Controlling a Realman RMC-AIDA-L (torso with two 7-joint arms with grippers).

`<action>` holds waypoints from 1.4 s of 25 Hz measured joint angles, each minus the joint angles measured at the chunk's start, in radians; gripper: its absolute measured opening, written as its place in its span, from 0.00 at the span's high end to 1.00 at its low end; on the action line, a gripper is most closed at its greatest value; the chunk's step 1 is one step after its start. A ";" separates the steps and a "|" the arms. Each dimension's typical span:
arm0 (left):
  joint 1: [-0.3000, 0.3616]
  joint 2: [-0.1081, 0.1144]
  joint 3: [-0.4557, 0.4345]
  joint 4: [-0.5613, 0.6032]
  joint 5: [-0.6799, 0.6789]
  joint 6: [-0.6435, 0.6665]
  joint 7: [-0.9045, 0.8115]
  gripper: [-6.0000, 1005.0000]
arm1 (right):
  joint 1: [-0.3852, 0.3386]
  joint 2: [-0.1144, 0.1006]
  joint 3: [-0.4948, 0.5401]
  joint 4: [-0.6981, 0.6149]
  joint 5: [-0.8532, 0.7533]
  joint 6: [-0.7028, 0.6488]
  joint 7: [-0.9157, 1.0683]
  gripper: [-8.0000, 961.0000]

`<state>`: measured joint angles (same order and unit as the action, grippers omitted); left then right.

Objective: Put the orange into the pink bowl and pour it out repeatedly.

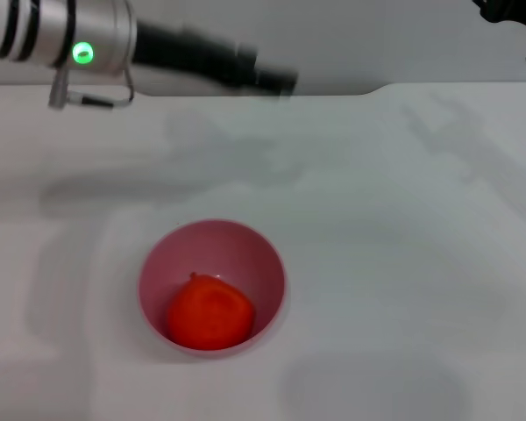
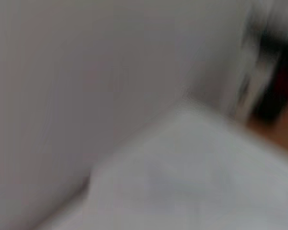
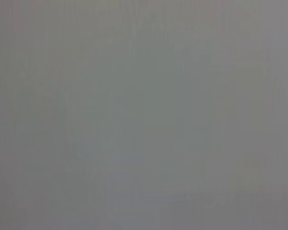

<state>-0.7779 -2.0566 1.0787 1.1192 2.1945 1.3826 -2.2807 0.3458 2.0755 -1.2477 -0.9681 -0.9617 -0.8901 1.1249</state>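
The orange (image 1: 209,313) sits inside the pink bowl (image 1: 162,254), down the surface (image 1: 403,263) toward me from my left gripper (image 1: 276,81). That arm is nearer than my right. I cannot tell whether the gripper is clenched or released.

Red-orange orange (image 1: 209,314); glossy pink bowl (image 1: 162,259); plain white table (image 1: 403,263)

Head view looks steeply down on the table (image 1: 403,263); the right wrist view shows only blurred grey.
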 joint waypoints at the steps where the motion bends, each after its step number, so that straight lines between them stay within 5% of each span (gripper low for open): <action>1: 0.017 0.000 -0.027 -0.024 -0.102 -0.059 0.075 0.22 | 0.000 0.000 0.001 0.000 0.000 -0.003 0.000 0.42; 3: 0.060 -0.002 -0.041 -0.062 -0.316 -0.162 0.234 0.22 | 0.000 0.000 0.001 0.000 0.001 -0.007 0.000 0.42; 4: 0.060 -0.002 -0.041 -0.062 -0.316 -0.162 0.234 0.23 | 0.000 0.000 0.001 0.000 0.001 -0.007 0.000 0.42; 5: 0.111 -0.005 -0.033 -0.111 -0.539 -0.243 0.425 0.23 | 0.000 0.001 0.001 0.001 0.001 -0.007 0.000 0.42; 10: 0.187 -0.009 -0.019 -0.254 -0.947 -0.309 0.792 0.23 | 0.006 0.001 0.001 0.020 0.010 -0.007 -0.028 0.42; 18: 0.305 -0.013 0.011 -0.435 -1.432 -0.325 1.309 0.23 | -0.002 0.001 0.004 0.120 0.286 -0.024 -0.317 0.42; 28: 0.358 -0.014 0.060 -0.485 -1.571 -0.433 1.453 0.23 | 0.027 0.000 0.027 0.364 0.789 -0.203 -0.661 0.42; 35: 0.411 -0.013 0.082 -0.507 -1.686 -0.520 1.492 0.23 | 0.048 -0.001 0.057 0.515 0.962 -0.328 -0.761 0.42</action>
<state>-0.3673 -2.0693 1.1603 0.6120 0.5083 0.8625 -0.7888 0.3934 2.0746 -1.1911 -0.4529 0.0003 -1.2176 0.3643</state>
